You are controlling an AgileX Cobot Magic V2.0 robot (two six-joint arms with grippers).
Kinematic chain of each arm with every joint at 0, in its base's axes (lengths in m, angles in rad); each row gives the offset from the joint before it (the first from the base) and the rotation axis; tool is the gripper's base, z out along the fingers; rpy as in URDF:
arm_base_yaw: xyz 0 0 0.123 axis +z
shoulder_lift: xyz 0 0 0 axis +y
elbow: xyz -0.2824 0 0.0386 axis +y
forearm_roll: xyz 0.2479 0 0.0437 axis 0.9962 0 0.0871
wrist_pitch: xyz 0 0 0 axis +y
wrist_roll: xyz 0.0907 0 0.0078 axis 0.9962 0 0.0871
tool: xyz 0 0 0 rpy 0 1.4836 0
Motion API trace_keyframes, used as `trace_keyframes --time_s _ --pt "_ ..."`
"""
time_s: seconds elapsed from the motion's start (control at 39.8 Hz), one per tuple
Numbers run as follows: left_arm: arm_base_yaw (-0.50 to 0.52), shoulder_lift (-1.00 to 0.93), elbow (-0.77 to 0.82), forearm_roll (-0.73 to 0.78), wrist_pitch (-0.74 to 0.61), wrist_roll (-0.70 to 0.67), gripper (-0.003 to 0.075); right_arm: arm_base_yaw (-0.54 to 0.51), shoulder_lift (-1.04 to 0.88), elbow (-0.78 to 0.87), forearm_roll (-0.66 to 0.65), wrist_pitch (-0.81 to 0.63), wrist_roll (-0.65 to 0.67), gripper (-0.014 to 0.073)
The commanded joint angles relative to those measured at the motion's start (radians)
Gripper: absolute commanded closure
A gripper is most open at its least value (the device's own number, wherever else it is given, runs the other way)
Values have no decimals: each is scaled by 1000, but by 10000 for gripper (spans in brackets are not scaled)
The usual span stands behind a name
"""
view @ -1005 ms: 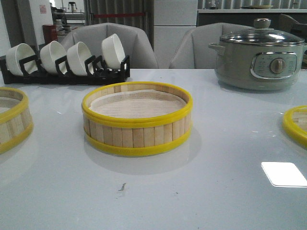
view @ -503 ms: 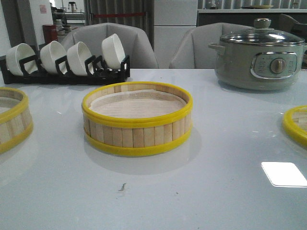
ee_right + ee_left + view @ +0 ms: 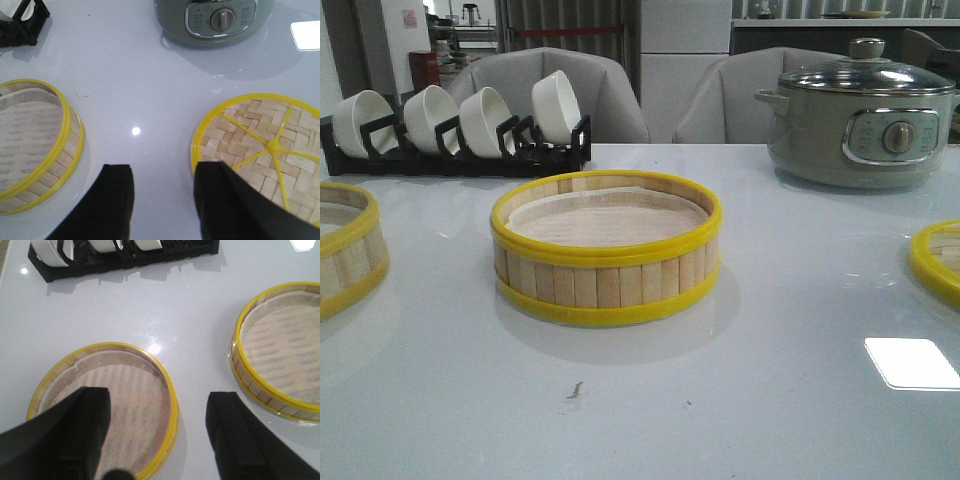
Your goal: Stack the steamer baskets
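Glossy pale table (image 3: 770,400), steamer baskets (image 3: 606,248) apart, grey chairs (image 3: 550,85) behind

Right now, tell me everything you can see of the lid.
The lid lies flat on the white table, at its right edge in the front view, in front of the pot. It is round, of pale woven bamboo strips, with a bright yellow rim and yellow spokes meeting at a central hub. Nothing rests on it. The right gripper hangs open over its near edge, not gripping it. Part of it runs out of frame.
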Motion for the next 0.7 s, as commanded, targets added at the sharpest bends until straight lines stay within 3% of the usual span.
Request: trace_keyframes --time_s 0.0,0.68 --pt "-8 39 -29 4 -79 -12 235 -3 -8 -37 9 -81 -8 180" --pt "14 496 -191 32 -40 -12 235 -3 -8 -37 9 -56 -8 180"
